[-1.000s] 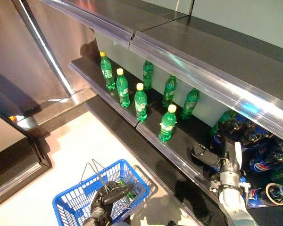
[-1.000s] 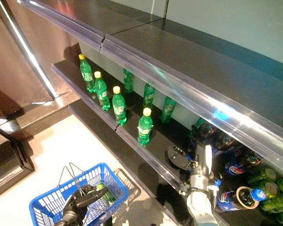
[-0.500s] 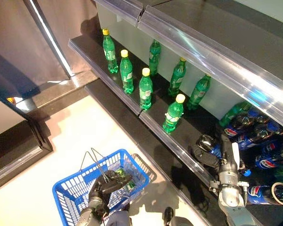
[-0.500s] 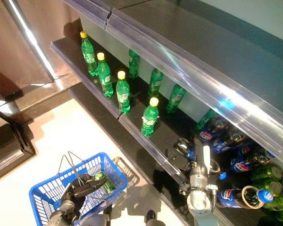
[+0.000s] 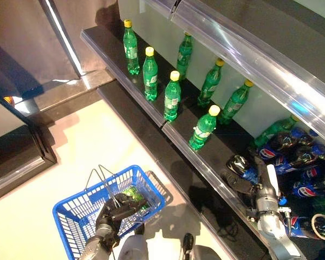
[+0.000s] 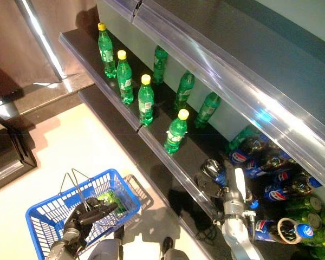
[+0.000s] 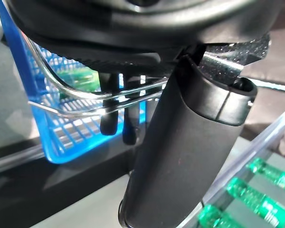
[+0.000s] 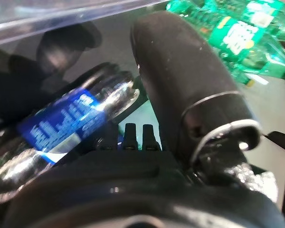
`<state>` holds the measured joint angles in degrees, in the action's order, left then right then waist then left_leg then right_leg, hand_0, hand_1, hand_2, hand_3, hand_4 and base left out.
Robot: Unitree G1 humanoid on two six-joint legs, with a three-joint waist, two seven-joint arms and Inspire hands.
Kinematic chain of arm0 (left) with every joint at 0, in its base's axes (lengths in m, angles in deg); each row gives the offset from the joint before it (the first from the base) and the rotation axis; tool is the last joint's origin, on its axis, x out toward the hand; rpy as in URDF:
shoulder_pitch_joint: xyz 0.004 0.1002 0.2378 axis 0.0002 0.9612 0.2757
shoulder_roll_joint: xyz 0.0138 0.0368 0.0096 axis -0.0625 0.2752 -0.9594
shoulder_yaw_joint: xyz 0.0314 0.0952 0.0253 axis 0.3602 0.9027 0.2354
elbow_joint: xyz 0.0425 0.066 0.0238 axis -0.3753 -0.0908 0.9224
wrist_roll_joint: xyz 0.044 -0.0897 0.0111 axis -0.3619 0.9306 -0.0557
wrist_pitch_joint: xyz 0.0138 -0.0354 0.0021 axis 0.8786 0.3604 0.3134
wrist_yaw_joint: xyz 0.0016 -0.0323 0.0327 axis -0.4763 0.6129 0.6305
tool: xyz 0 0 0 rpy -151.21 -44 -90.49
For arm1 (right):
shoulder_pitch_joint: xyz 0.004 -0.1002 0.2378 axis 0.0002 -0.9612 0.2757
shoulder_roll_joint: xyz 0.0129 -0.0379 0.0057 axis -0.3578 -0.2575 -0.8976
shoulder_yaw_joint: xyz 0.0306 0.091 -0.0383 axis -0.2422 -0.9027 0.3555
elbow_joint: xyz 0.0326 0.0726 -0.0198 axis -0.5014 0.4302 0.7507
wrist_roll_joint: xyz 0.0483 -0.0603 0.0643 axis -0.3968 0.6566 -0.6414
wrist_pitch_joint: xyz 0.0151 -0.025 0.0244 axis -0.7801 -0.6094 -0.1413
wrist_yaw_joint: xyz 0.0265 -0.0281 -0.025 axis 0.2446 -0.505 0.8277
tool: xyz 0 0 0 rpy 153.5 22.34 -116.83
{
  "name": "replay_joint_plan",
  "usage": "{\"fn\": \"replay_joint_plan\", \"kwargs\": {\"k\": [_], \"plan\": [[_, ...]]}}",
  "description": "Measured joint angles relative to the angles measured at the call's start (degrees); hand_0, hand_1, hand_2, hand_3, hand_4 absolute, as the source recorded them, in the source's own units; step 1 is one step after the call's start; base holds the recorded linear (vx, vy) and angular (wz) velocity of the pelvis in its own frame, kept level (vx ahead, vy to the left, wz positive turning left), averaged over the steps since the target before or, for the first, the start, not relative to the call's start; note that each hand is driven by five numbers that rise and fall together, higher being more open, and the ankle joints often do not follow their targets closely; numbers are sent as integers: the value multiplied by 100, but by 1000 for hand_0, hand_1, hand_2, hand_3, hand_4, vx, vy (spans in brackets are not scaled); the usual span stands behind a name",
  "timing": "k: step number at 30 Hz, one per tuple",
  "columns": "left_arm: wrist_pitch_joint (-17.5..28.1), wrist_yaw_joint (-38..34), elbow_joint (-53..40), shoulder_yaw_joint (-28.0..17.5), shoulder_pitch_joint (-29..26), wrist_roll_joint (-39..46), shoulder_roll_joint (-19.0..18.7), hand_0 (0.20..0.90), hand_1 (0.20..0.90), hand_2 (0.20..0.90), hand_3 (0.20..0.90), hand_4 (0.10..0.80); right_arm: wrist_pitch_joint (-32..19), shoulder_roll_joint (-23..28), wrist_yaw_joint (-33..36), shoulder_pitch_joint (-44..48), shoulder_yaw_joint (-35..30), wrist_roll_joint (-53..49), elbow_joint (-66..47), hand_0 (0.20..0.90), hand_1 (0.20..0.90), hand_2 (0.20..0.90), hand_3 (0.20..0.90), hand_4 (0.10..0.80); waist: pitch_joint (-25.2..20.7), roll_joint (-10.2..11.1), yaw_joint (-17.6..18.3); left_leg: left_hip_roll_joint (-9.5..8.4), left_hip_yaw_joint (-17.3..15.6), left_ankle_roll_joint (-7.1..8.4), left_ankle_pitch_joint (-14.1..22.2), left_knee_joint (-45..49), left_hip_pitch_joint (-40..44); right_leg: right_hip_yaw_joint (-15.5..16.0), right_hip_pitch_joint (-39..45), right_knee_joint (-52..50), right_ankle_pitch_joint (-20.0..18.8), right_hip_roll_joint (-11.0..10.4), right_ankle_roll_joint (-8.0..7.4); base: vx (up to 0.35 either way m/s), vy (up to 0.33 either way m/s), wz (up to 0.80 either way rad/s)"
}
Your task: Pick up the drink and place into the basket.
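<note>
Lying on its side on the lower shelf (image 5: 206,157), near its front edge, the dark blue-labelled drink (image 5: 241,167) touches the right hand (image 5: 237,183), whose finger grip I cannot tell. The left hand (image 5: 115,208) curls around the blue basket's (image 5: 70,208) wire handles.

Blue plastic basket (image 5: 81,211), wire handles (image 7: 85,102); glossy shelf (image 5: 168,124)

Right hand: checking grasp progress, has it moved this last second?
Cannot tell: the camera shifted; the right hand is at the shelf edge, by a cola bottle.
</note>
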<state>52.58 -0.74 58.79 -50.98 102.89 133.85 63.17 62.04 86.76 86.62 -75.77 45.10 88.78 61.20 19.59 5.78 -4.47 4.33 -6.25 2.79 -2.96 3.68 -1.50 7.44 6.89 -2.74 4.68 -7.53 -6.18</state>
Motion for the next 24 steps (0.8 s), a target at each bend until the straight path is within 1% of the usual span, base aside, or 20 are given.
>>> {"fn": "replay_joint_plan", "kwargs": {"k": [3,4,6,10,14,16,18,21,24], "plan": [[-52,55,-27,-122,48,-1,-81,300,300,300,200,100,217,85,-29,-23,-6,60,36,900,900,900,900,800,21,40,-11,29,15,5,77,165,-78,1,1,-3,-12,25,17,71,-73,1],[-134,59,-59,-183,105,-2,-154,300,300,300,200,100,298,166,-150,-67,-6,101,42,900,900,900,900,800,30,58,-15,44,16,10,108,228,-77,3,30,-2,-13,37,20,84,-84,-1],[-211,92,-115,-305,224,-25,-186,300,300,300,200,100,403,192,-250,-82,-33,100,47,900,900,900,900,800,46,91,-14,64,18,21,142,294,-69,5,68,1,-17,57,26,82,-82,-1],[-269,197,-136,-415,348,-153,-195,300,300,300,200,100,456,195,-460,-94,-60,95,189,900,900,900,900,800,80,158,-44,127,33,62,224,447,-64,5,149,2,-26,110,45,87,-99,0],[-352,277,-161,-483,373,-172,-226,300,300,300,200,100,480,197,-625,-124,-64,91,277,900,900,900,900,800,93,190,-173,210,53,116,313,594,-68,6,202,-8,-34,181,81,65,-82,-1],[-377,304,-184,-532,415,-240,-273,300,300,300,200,100,479,197,-689,-131,-64,79,286,900,900,900,900,800,96,199,-193,240,69,124,359,674,-109,8,214,-13,-44,210,97,54,-67,2],[-387,308,-188,-544,437,-278,-397,300,300,300,200,100,479,196,-711,-131,-64,40,307,900,900,900,900,800,100,208,-204,259,95,125,391,771,-168,19,211,-17,-59,231,116,52,-67,3],[-425,333,-188,-550,444,-280,-490,300,300,300,200,100,468,196,-714,-77,-64,-30,556,900,900,900,900,800,105,211,-258,269,121,124,453,900,-197,28,240,-38,-59,240,117,68,-97,2],[-453,506,-197,-550,437,-280,-580,300,300,300,200,100,472,194,-711,-69,-64,-36,754,900,900,900,900,800,113,206,-314,289,166,123,522,1060,-286,56,231,-74,-51,257,114,19,-80,5]]}}
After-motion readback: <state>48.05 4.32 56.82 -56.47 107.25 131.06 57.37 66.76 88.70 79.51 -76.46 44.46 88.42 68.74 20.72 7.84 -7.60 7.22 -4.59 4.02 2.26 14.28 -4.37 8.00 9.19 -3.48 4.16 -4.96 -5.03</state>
